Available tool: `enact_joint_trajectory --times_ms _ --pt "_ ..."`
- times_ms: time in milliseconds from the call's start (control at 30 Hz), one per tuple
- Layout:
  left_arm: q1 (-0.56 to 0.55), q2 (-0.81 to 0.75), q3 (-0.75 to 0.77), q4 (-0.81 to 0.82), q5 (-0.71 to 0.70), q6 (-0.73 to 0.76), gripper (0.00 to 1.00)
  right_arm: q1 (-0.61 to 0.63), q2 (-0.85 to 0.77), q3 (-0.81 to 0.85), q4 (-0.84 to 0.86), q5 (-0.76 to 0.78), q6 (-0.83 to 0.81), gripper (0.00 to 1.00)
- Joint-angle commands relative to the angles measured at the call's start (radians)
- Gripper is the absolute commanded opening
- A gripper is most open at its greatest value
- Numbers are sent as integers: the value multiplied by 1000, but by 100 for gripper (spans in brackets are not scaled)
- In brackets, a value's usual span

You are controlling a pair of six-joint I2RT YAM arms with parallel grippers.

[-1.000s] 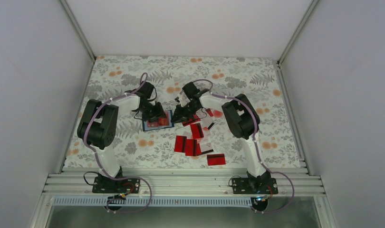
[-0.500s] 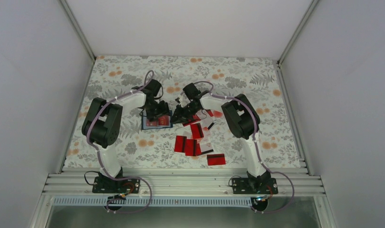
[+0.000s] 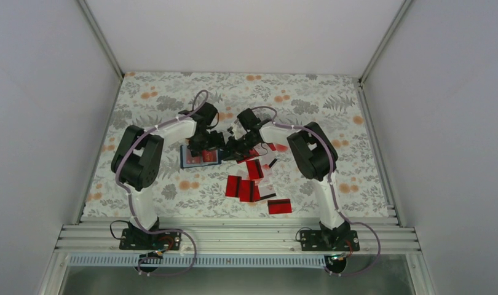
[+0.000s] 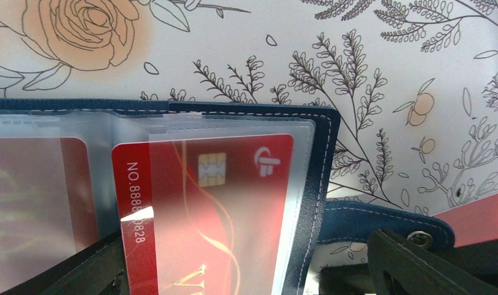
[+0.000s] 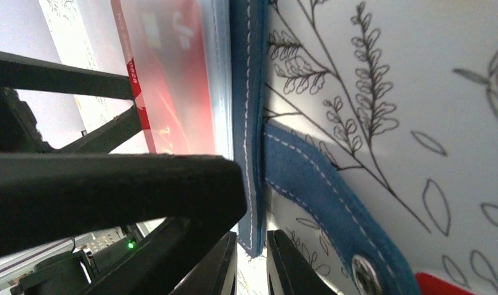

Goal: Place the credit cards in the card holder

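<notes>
Card holder (image 4: pixel 316 184) | right jaws part open at its edge | left jaws spread over it

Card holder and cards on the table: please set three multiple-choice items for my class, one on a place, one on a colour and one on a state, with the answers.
1. In the top view, where does the card holder lie relative to the loose cards?
A. right of them
B. left of them
C. on top of them

2. What colour is the card inside the clear sleeve?
A. red
B. green
C. yellow

3. How do the right fingers stand?
A. wide open, away from everything
B. shut on a loose card
C. part open at the card holder's edge

Answers:
1 B: it lies on the left arm's side of the loose cards.
2 A: red shows through the sleeve in the left wrist view.
3 C: they stand part open at the blue stitched edge in the right wrist view.
</notes>
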Motion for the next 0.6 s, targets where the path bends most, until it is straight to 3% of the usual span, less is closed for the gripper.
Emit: enact_joint_trajectory --times_ms 0,567 --pt "-41 49 -29 -34 5 -4 90 23 -98 -18 101 -23 -20 14" --pt "-92 67 -39 -1 -29 -24 56 14 -116 -29 59 -21 -82 14"
